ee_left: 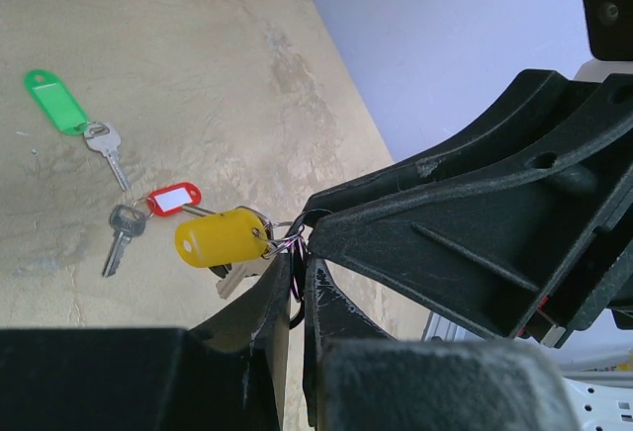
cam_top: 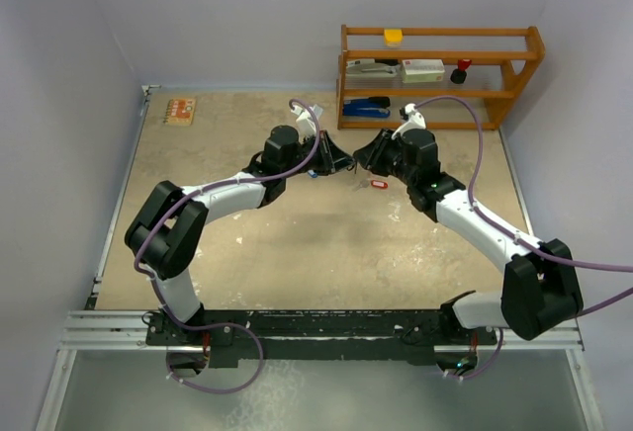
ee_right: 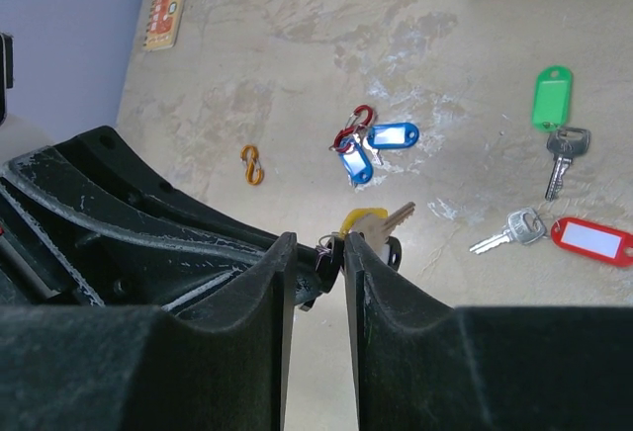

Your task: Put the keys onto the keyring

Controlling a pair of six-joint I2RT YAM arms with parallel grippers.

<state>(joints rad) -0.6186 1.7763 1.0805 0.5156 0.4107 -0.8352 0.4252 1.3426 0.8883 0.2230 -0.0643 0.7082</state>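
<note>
My left gripper (ee_left: 297, 253) is shut on the black keyring (ee_left: 296, 288), held above the table. A key with a yellow tag (ee_left: 220, 237) hangs from the ring. My right gripper (ee_right: 316, 253) meets it tip to tip. Its jaws stand a little apart, with the keyring (ee_right: 326, 253) in the gap against the right finger and the yellow-tagged key (ee_right: 386, 221) just past it. Loose on the table lie a green-tagged key (ee_right: 552, 98), a red-tagged key (ee_right: 591, 240) and two blue-tagged keys (ee_right: 391, 135). From above, both grippers (cam_top: 352, 160) meet mid-table.
An orange figure-8 clip (ee_right: 253, 165) lies left of the blue tags, and a red clip (ee_right: 351, 125) sits with them. A wooden shelf (cam_top: 440, 75) with a stapler and boxes stands at the back right. A small card (cam_top: 180, 111) lies at the back left.
</note>
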